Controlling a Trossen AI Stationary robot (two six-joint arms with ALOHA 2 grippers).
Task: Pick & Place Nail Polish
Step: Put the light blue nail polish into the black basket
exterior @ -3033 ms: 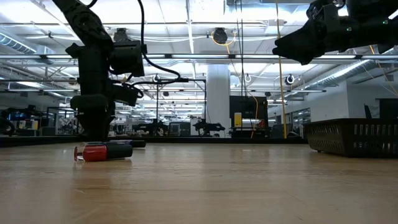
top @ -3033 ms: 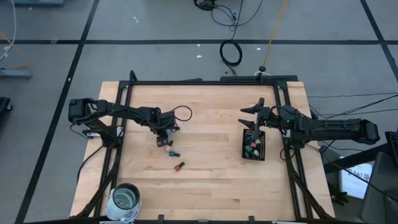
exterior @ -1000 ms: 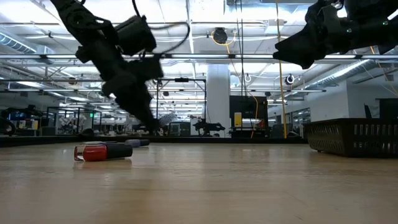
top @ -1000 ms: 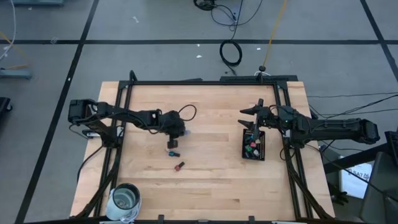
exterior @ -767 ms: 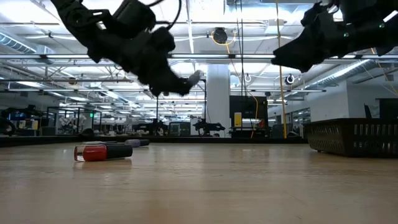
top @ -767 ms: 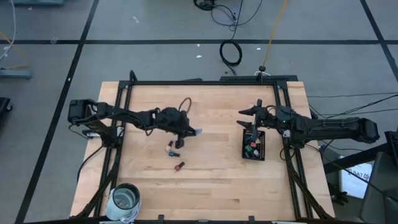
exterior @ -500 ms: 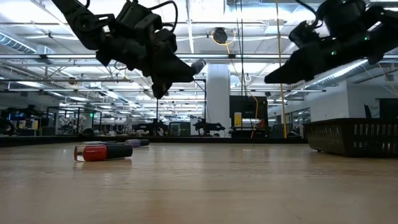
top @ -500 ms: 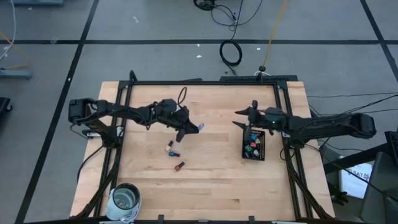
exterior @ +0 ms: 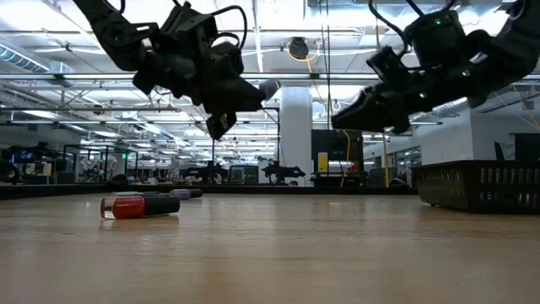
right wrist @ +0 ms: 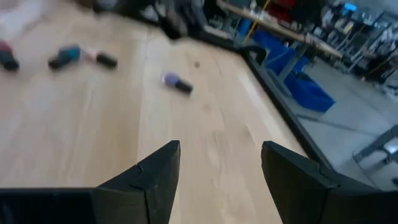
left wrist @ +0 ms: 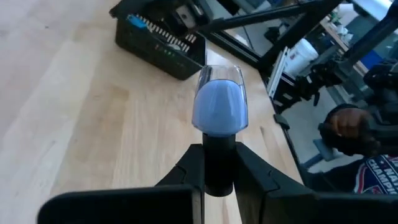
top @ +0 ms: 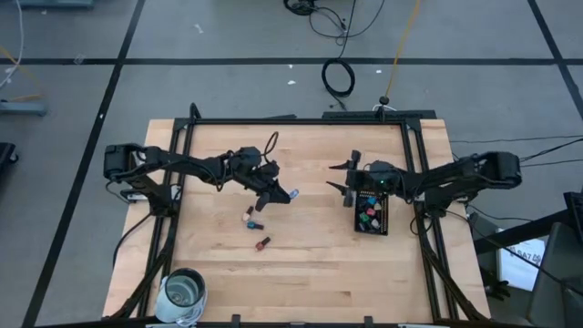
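Observation:
My left gripper [top: 278,192] is shut on a pale blue nail polish bottle [left wrist: 219,104], well above the table's middle; the bottle also shows in the low view [exterior: 268,87]. My right gripper [top: 342,179] is open and empty, in the air just left of the black tray [top: 383,216]; its own view shows the gap between the fingers [right wrist: 221,155]. Three more bottles lie on their sides on the table: one [top: 248,211], a teal one [top: 256,224] and a red one [top: 263,243]. The tray holds several bottles. My left gripper pinches the bottle's dark cap [left wrist: 218,149] between its two fingers. The fingers [exterior: 221,103] lie roughly level, pointing toward the table's right edge. The bottle's glass body sticks out beyond the fingertips, slanting a little upward, lifted clear of the table.
A large round glass jar [top: 185,293] stands at the near left corner. A black metal frame [top: 301,121] runs around the table's edges. Bare wood lies between the two grippers and along the near side. A person sits beyond the table's right side [left wrist: 354,134].
My left gripper has risen from the table with the pale blue bottle, gone a little toward the right edge and tipped from pointing down to nearly level. My right gripper has gone toward the table's left, off the tray's far end toward the left gripper, and has stayed open.

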